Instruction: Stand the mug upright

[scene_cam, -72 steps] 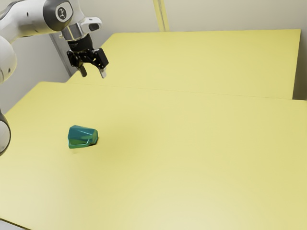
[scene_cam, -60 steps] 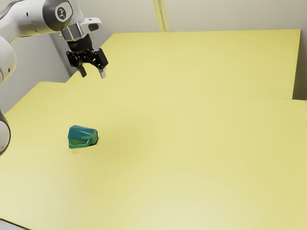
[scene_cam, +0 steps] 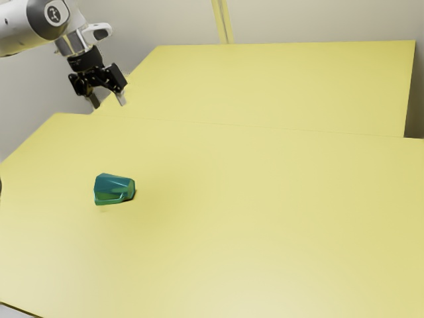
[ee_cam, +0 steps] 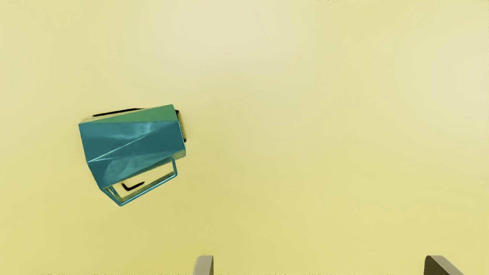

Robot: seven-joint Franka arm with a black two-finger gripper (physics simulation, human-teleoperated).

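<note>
We find the mug [scene_cam: 114,189] lying on its side on the tabletop [scene_cam: 265,218], toward the exterior view's left. Above and clear of it, our gripper [scene_cam: 109,104] hangs open; we judge this the approach, requiring alignment over the mug, then descent.

Open air between hand [scene_cam: 108,103] and mug [ee_cam: 133,141]; tabletop [scene_cam: 265,199] bars way beneath; room through handle [ee_cam: 149,190] unclear.

white rounded arm [scene_cam: 16,30], dark joint cap [scene_cam: 40,25] with a round emblem [scene_cam: 54,13], black jaws [scene_cam: 108,102] with greyish tips.
</note>
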